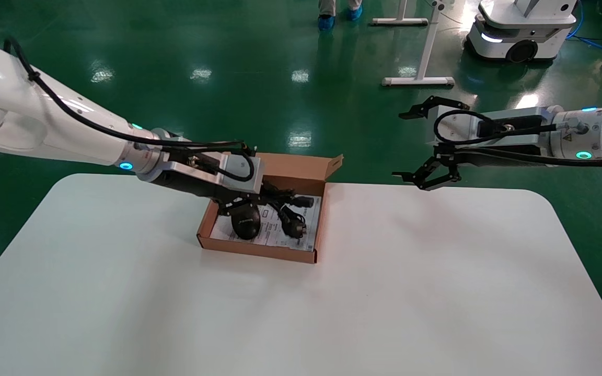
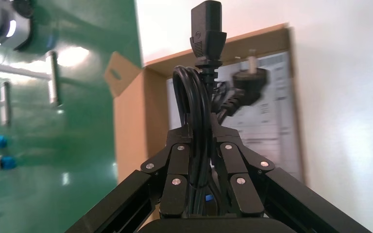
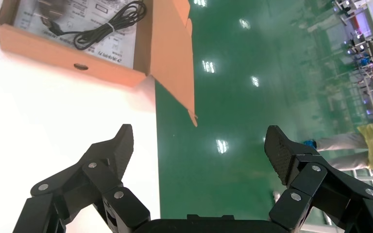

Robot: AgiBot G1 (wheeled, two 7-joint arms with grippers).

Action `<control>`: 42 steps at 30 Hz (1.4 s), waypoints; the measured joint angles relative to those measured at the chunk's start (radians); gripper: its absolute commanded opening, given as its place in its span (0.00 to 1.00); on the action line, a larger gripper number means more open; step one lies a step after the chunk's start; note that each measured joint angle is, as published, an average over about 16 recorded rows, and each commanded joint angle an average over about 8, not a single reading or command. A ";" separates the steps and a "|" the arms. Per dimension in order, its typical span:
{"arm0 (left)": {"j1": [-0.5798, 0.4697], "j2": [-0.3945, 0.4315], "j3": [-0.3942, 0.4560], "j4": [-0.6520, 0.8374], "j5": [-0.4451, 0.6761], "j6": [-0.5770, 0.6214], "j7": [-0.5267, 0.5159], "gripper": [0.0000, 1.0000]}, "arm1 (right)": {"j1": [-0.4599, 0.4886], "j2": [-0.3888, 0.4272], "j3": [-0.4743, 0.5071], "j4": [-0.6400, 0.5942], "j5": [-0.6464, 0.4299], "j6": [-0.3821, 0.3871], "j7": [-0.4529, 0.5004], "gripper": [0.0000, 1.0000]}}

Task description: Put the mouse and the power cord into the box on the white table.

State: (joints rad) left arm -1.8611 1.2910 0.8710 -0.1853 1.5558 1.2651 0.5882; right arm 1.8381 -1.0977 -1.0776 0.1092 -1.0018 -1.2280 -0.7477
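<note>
The brown box [image 1: 259, 250] stands open on the white table [image 1: 384, 292], flap lid raised at the far side. My left gripper [image 1: 246, 201] is low over the box, shut on the power cord [image 1: 285, 196]. In the left wrist view the cord's loops [image 2: 194, 97] run between the closed fingers [image 2: 177, 165], and its wall plug [image 2: 250, 85] is over the box's printed sheet. The black mouse [image 1: 246, 222] lies in the box under that gripper; its thin cable [image 3: 109, 26] lies coiled on the sheet. My right gripper [image 1: 400, 146] hangs open and empty over the table's far edge, to the right of the box.
Beyond the table is green floor with a white stand's legs [image 1: 421, 57], a wheeled white robot [image 1: 520, 31] at the back right and a person's blue shoe covers [image 1: 327, 22]. The box flap [image 3: 172, 53] juts past the table's far edge.
</note>
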 measured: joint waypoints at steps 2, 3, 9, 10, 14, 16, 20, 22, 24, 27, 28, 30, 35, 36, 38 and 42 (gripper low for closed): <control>-0.004 0.012 0.002 0.021 0.005 -0.018 0.016 0.54 | 0.000 0.003 0.002 -0.015 0.003 -0.009 -0.006 1.00; -0.005 0.017 0.003 0.030 0.006 -0.026 0.022 0.66 | -0.001 0.004 0.003 -0.021 0.004 -0.013 -0.008 1.00; -0.010 0.034 0.006 0.059 0.013 -0.057 0.045 1.00 | -0.004 0.009 0.009 -0.041 0.014 -0.027 -0.011 1.00; -0.010 0.035 0.006 0.060 0.014 -0.060 0.047 1.00 | -0.005 0.010 0.011 -0.041 0.016 -0.028 -0.010 1.00; -0.002 0.030 0.001 0.052 0.006 -0.062 0.040 1.00 | -0.017 0.018 0.026 -0.026 0.023 -0.035 0.005 1.00; 0.008 0.021 -0.007 0.037 -0.004 -0.058 0.030 1.00 | -0.028 0.025 0.037 -0.008 0.027 -0.038 0.018 1.00; 0.037 -0.007 -0.029 -0.008 -0.035 -0.045 -0.001 1.00 | -0.059 0.044 0.069 0.043 0.037 -0.047 0.057 1.00; 0.056 -0.024 -0.043 -0.036 -0.055 -0.038 -0.021 1.00 | -0.080 0.057 0.090 0.076 0.045 -0.054 0.082 1.00; 0.079 -0.045 -0.060 -0.069 -0.079 -0.030 -0.045 1.00 | -0.102 0.071 0.114 0.112 0.052 -0.061 0.111 1.00; 0.118 -0.080 -0.090 -0.126 -0.120 -0.015 -0.085 1.00 | -0.140 0.094 0.152 0.173 0.065 -0.073 0.157 1.00; 0.131 -0.092 -0.100 -0.145 -0.134 -0.010 -0.099 1.00 | -0.153 0.103 0.166 0.193 0.069 -0.077 0.173 1.00; 0.158 -0.116 -0.120 -0.184 -0.162 0.000 -0.126 1.00 | -0.178 0.118 0.192 0.234 0.077 -0.085 0.205 1.00; 0.225 -0.176 -0.170 -0.281 -0.233 0.024 -0.195 1.00 | -0.242 0.158 0.258 0.336 0.098 -0.105 0.284 1.00; 0.238 -0.188 -0.180 -0.301 -0.247 0.029 -0.209 1.00 | -0.255 0.166 0.271 0.357 0.103 -0.109 0.300 1.00; 0.265 -0.212 -0.200 -0.340 -0.275 0.039 -0.237 1.00 | -0.280 0.182 0.297 0.398 0.111 -0.117 0.332 1.00; 0.318 -0.260 -0.240 -0.418 -0.332 0.059 -0.292 1.00 | -0.331 0.215 0.350 0.480 0.128 -0.133 0.396 1.00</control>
State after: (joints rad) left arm -1.5426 1.0314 0.6308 -0.6028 1.2242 1.3236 0.2960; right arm 1.5071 -0.8831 -0.7273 0.5889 -0.8739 -1.3605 -0.3520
